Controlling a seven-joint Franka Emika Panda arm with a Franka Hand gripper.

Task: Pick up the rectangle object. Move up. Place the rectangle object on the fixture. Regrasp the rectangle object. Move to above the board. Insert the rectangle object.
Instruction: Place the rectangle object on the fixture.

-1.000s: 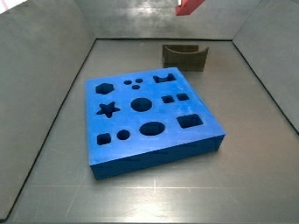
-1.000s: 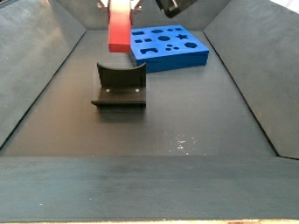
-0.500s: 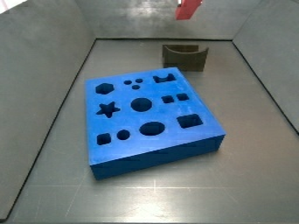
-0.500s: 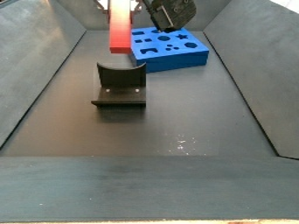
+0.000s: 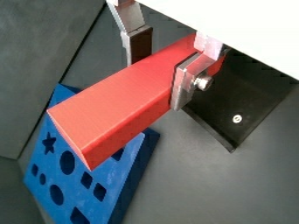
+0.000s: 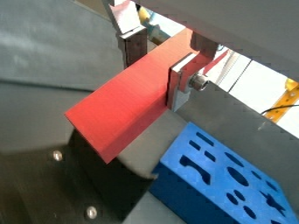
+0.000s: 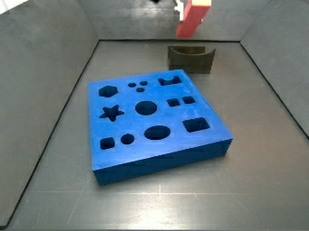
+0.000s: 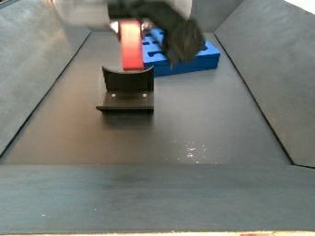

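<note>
My gripper [image 5: 162, 68] is shut on the rectangle object [image 5: 117, 109], a red-orange bar that shows its long sides in both wrist views. The silver fingers [image 6: 184, 80] clamp its long sides. In a side view the rectangle object [image 8: 129, 46] hangs upright, its lower end just over the notch of the dark fixture [image 8: 127, 89]; whether they touch I cannot tell. In a side view the rectangle object [image 7: 193, 16] stands a little above the fixture [image 7: 191, 57]. The blue board [image 7: 157, 113] with its cut-out holes lies flat beside the fixture.
Grey sloping walls [image 7: 49, 54] close in the dark floor on all sides. The fixture's base plate [image 5: 239, 109] with a screw lies under the bar, and the board's edge [image 6: 222, 179] shows close by.
The gripper has come down with the rectangle object, which now hangs lower and closer to the fixture's notch. Board and fixture have not moved.
</note>
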